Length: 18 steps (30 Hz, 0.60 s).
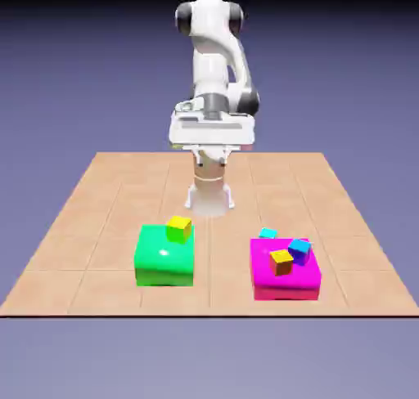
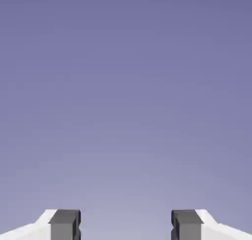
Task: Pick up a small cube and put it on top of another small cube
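Cube (image 1: 268,233) looks light, stiff, maybe slick, sits just behind pink block (image 1: 262,289) (half hidden), best pinched mid-height on two opposite side faces, block side likely tight, by gripper (image 2: 126,225), jaws spread with nothing between.

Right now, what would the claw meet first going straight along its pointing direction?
Nothing visible: the claw faces only plain backdrop in the hand view, though depth there is unclear.
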Tool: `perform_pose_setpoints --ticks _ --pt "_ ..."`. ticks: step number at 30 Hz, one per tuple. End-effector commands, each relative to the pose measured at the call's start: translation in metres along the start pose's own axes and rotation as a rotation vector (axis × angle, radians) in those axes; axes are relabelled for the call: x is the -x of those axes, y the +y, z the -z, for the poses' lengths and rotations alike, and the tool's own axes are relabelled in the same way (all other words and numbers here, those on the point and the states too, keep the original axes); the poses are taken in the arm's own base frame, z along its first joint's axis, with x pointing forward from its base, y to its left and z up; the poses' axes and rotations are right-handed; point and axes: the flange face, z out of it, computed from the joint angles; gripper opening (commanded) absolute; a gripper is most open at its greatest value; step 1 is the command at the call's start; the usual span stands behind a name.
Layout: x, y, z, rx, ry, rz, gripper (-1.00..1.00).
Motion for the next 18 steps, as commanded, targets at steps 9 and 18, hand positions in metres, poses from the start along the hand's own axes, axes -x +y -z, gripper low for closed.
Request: perform_pose_setpoints --ticks 9,18 --pt "0.056 0.003 -0.023 0.057 -0.161 0.191 0.0" --pt "0.119 0.019 -0.044 0.057 -0.337 0.37 0.0"
